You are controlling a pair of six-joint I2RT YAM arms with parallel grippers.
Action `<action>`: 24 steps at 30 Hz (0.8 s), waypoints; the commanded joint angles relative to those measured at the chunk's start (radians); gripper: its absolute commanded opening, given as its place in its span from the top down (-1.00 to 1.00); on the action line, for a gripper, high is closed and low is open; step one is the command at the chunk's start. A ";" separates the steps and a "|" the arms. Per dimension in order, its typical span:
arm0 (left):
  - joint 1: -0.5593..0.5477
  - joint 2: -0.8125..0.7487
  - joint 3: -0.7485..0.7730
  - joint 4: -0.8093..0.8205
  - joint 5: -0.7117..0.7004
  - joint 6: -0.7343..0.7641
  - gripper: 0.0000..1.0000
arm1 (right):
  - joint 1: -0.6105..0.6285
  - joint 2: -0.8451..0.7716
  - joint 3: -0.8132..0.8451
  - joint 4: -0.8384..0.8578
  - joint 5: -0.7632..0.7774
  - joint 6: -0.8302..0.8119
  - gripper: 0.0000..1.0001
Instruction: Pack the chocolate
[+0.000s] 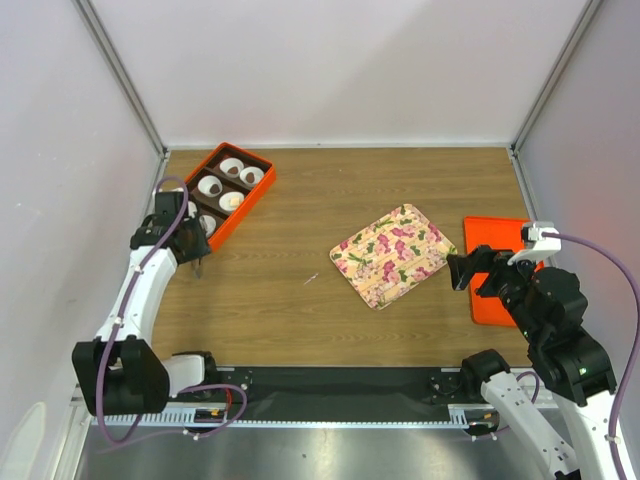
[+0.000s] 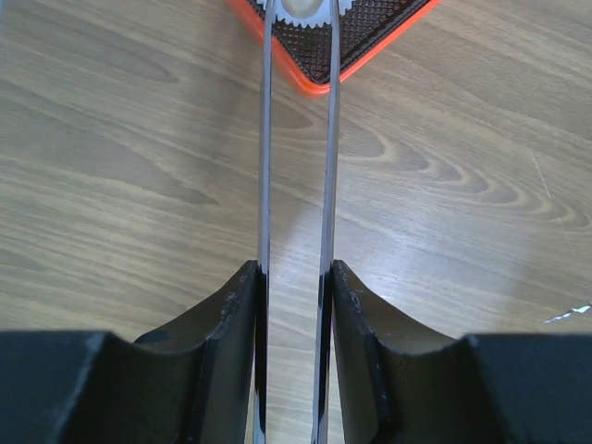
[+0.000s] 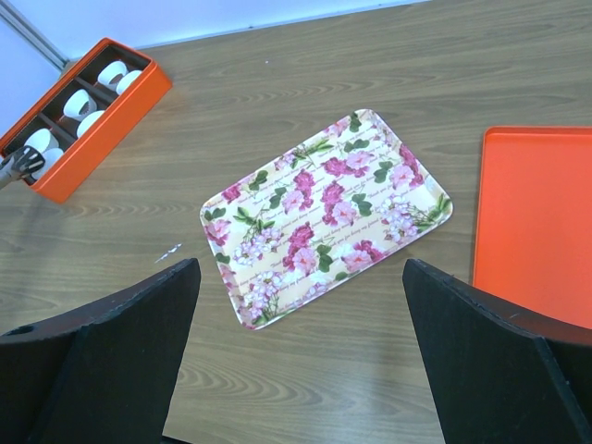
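Note:
My left gripper (image 1: 188, 245) (image 2: 294, 277) is shut on metal tongs (image 2: 265, 139), whose two thin blades reach out to the near corner of the orange box (image 1: 256, 193) (image 2: 319, 81). The box holds several white paper cups (image 1: 209, 185). One cup (image 2: 298, 9) lies right at the tong tips. The tong tips also show in the right wrist view (image 3: 20, 166) at the box end. I can make out dark chocolate pieces in the cups, and one cup holds a pale piece. My right gripper (image 1: 462, 270) (image 3: 301, 268) is open and empty, held above the table.
A pink-flowered tray (image 1: 392, 255) (image 3: 324, 213) lies bare at the table's middle. A flat orange lid (image 1: 490, 270) (image 3: 536, 222) lies at the right, partly under my right arm. White walls close in the left, back and right sides.

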 commanded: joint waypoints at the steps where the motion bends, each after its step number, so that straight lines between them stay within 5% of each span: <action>1: 0.017 0.001 -0.001 0.068 0.024 0.030 0.24 | 0.004 -0.015 0.005 0.031 0.000 0.007 -0.99; 24: 0.018 0.070 0.037 0.114 -0.007 0.053 0.23 | 0.001 -0.015 -0.005 0.038 0.016 0.007 -0.99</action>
